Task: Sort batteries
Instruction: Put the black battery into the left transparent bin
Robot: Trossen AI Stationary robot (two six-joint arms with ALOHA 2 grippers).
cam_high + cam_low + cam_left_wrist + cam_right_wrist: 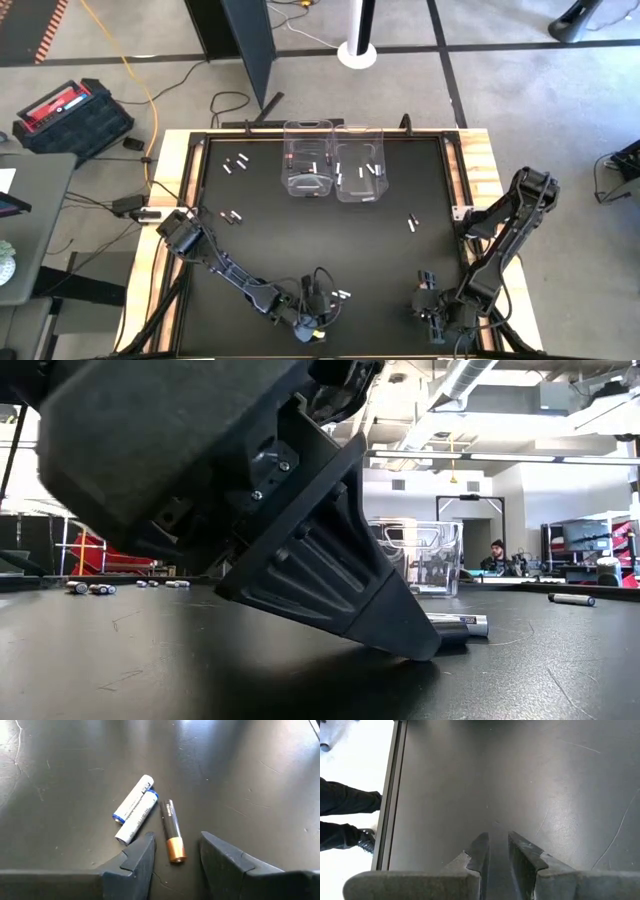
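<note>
- Now the left hand point(176, 851), fingers apart, straddles the copper-capped black cylindrical battery point(170, 830) on the black table point(240, 780): picking step.
- Next: closing squarely, avoiding the two white batteries point(134, 808).
- Right hand point(497, 851) waits, slightly apart, empty.

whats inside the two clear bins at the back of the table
The left bin shows about two pale batteries and a dark patch near its front wall. The right bin shows several pale ones. Their types cannot be made out.
</note>
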